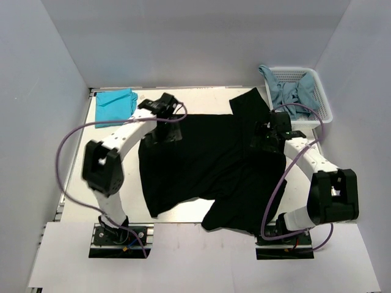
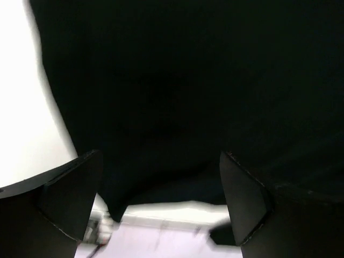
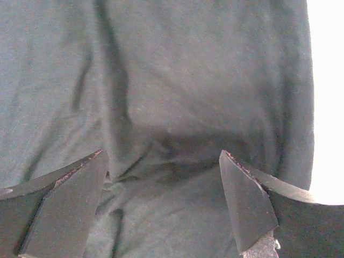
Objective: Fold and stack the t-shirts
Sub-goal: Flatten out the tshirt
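White table (image 1: 204, 97) under it all, with the big black t-shirt (image 1: 208, 168) spread wide across the middle. Not folded, a bit crumpled, one sleeve poking up at the far right, bottom part reaching the near edge of the table.

Right of the black t-shirt, past its far corner: white mesh basket (image 1: 322, 104). Inside, greyish-blue t-shirts (image 1: 292, 91) bunched up, with some cloth draped over the left rim.

Left of the black t-shirt, near its far corner: teal t-shirt (image 1: 116, 104), lying flat in a small neat block on the table.

Over the far left part of the black t-shirt: left gripper (image 2: 160, 155), fingers wide apart, nothing between them, only dark cloth below.

Over the far right part of the black t-shirt: right gripper (image 3: 160, 155), fingers wide apart too, holding nothing, wrinkled cloth close under the tips.
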Tool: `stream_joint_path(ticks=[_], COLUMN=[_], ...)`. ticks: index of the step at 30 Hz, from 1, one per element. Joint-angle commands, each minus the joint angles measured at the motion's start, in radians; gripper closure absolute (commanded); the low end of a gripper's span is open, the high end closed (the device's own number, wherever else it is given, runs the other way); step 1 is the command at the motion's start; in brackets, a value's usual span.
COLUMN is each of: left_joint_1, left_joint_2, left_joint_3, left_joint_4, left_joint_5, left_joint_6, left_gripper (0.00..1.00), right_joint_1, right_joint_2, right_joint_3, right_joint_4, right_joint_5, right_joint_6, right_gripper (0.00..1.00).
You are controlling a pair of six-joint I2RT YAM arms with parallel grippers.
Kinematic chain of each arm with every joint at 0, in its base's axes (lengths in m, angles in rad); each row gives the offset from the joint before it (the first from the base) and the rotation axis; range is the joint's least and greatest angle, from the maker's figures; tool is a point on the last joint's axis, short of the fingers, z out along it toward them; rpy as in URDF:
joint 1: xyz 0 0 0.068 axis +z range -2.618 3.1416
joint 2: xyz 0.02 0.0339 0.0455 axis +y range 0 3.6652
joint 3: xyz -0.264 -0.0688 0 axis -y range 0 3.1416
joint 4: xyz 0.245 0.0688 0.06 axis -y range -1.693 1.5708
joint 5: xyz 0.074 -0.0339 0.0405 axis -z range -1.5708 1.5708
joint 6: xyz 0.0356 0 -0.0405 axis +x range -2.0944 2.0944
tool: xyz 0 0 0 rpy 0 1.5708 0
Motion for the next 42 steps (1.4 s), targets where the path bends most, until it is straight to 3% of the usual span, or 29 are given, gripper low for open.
stream_joint_path(ticks=[1,6,13,20,23,27,28,31,34,38,42], left_joint_1=[0.020,0.074,0.180,0.306,0.332,0.355,0.355,0.365,0.365,0.365,0.343], left_joint_2=[0.164,0.420,0.603,0.812,0.887,0.863,0.863,0.840,0.811,0.719,0.598], left_joint_3=[0.142,0.281,0.356,0.667,0.788,0.772,0.772,0.784,0.795,0.763,0.694], left_joint_4=[0.114,0.205,0.250,0.217,0.257,0.389,0.412,0.455,0.477,0.518,0.506], left_joint_5=[-0.058,0.040,0.075,0.095,0.146,0.195,0.213,0.279,0.337,0.384,0.375], left_joint_6=[0.041,0.105,0.159,0.232,0.277,0.277,0.277,0.277,0.268,0.255,0.269], left_gripper=[0.01,0.01,0.01,0.01,0.01,0.01,0.01,0.01,0.01,0.01,0.01], right_joint_1=[0.041,0.099,0.170,0.225,0.221,0.219,0.219,0.215,0.219,0.219,0.213], right_joint_2=[-0.008,0.142,0.363,0.665,0.797,0.990,1.021,1.118,1.005,0.738,0.548], right_joint_3=[0.017,0.122,0.319,0.608,0.789,1.082,1.219,1.394,1.367,1.108,0.879], right_joint_4=[0.067,0.043,-0.006,-0.088,-0.127,-0.192,-0.189,-0.183,-0.126,-0.101,-0.166], right_joint_5=[0.041,0.064,0.090,0.073,0.075,0.081,0.085,0.061,0.055,0.032,0.090], right_joint_6=[-0.083,-0.094,-0.077,-0.077,-0.086,-0.132,-0.160,-0.207,-0.227,-0.237,-0.127], right_gripper=[0.10,0.10,0.10,0.10,0.10,0.10,0.10,0.10,0.10,0.10,0.10])
